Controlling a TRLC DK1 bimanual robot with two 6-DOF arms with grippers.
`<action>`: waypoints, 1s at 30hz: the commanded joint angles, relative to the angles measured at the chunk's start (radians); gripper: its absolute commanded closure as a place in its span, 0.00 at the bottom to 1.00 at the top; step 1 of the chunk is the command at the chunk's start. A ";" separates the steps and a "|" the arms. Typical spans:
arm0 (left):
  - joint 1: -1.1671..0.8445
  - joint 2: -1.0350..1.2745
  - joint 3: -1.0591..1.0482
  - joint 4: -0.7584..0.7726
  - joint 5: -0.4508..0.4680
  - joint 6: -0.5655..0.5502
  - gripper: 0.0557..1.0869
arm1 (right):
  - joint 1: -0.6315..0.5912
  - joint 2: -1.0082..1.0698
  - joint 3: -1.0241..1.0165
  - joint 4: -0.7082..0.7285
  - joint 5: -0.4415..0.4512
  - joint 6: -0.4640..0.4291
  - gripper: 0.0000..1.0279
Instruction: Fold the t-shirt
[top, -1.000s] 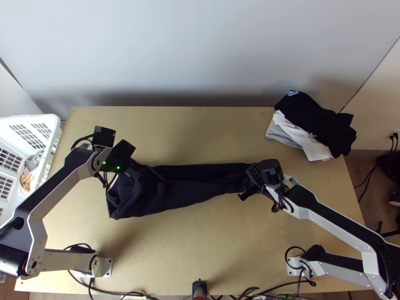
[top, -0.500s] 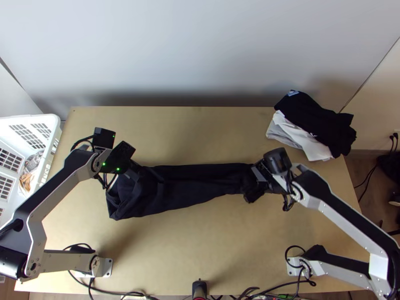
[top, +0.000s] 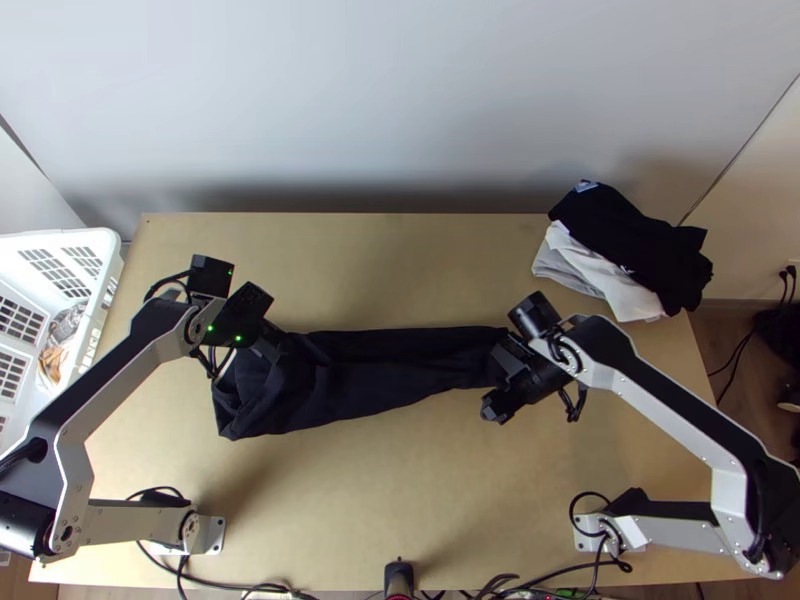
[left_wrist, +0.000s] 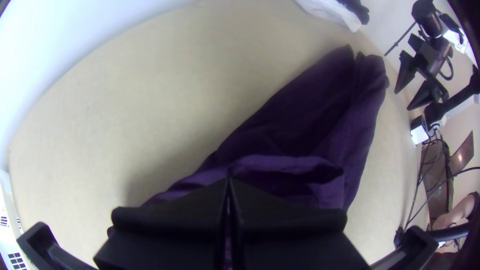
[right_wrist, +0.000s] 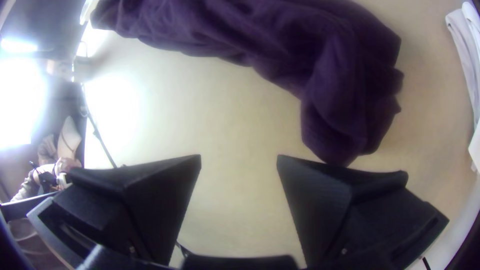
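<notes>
beside the dark navy cloth t-shirt (top: 390, 372) with the right gripper (top: 503, 386), spread wide

swung nearer the table's front edge than in the earlier top views, this right gripper, at the shirt's right end; fingers well apart, bare wood between them. over to the black left gripper (top: 284, 350): held in place throughout, fingers pressed together over the shirt's bunched left part; impossible to tell from here about any cloth pinched inside. shirt lying as before, in a long narrow strip across the middle of the light wooden table (top: 400, 480).

hard to make out, black on navy: the left fingertips from above. partly covered by the right gripper: the shirt's right end. cut off at the left edge: the white plastic basket (top: 70, 236). spotted on the pile of folded black, white and grey cloths (top: 640, 245): a small pale mark, too small to make out.
</notes>
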 joint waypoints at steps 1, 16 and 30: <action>0.005 -0.003 0.000 -0.001 -0.002 0.000 0.97 | -0.002 0.035 -0.047 0.096 0.058 -0.014 0.32; 0.014 -0.015 -0.012 -0.001 -0.002 -0.004 0.97 | 0.002 -0.042 -0.035 0.156 0.225 -0.051 0.32; 0.005 -0.024 -0.010 -0.004 -0.003 -0.008 0.97 | 0.002 -0.017 -0.116 0.362 0.267 -0.037 0.32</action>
